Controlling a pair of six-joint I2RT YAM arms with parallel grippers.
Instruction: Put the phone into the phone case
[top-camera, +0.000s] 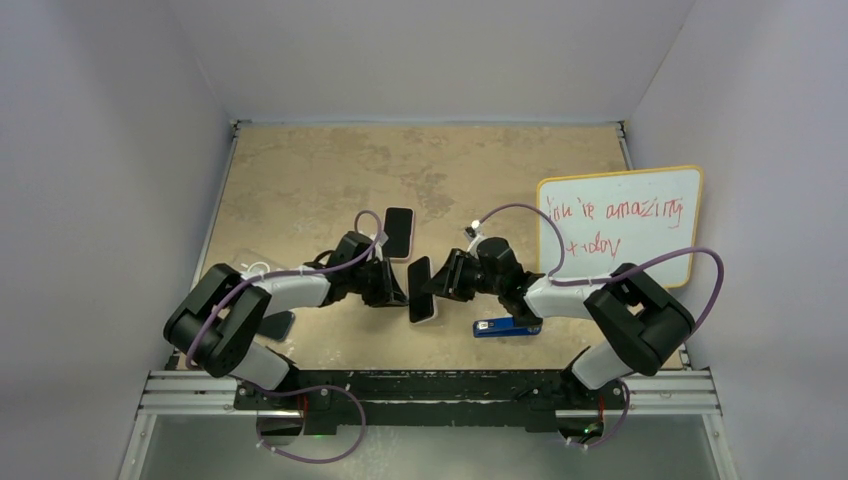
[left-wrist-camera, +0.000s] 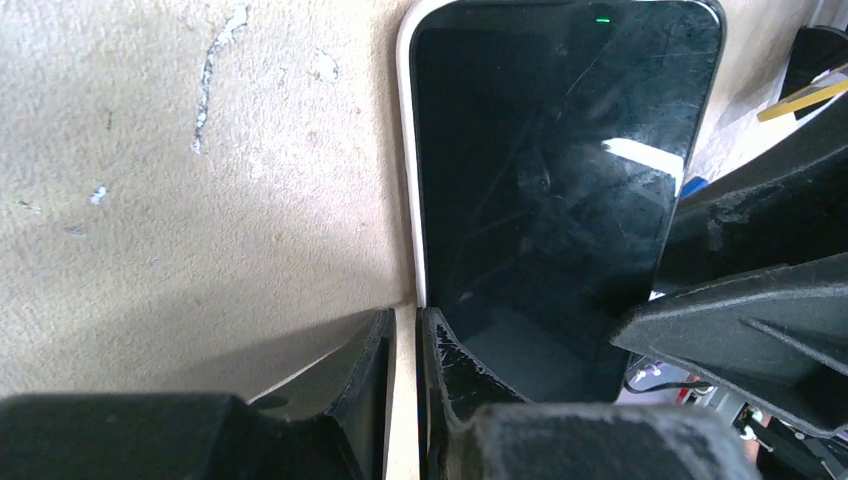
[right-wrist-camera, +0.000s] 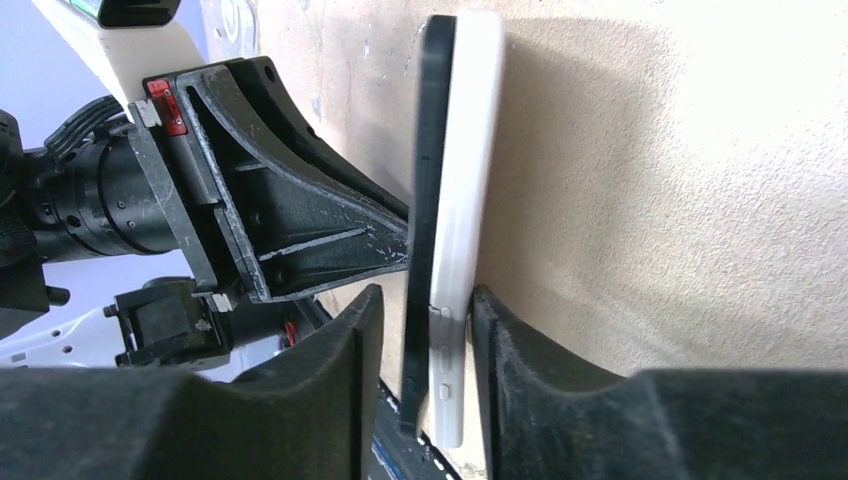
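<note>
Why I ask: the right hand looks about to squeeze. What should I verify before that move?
1. The left hand empty beside the phone and phone case: ok.
2. The right hand straddling both: ok; one finger touches the case, the other stands off the phone.
3. Phone flush in the case: not ok; its black body stands proud of the white shell.
4. Stack lifted off the table: cannot tell.
5. The blue object apart from the stack: ok, it lies by the right arm.
</note>
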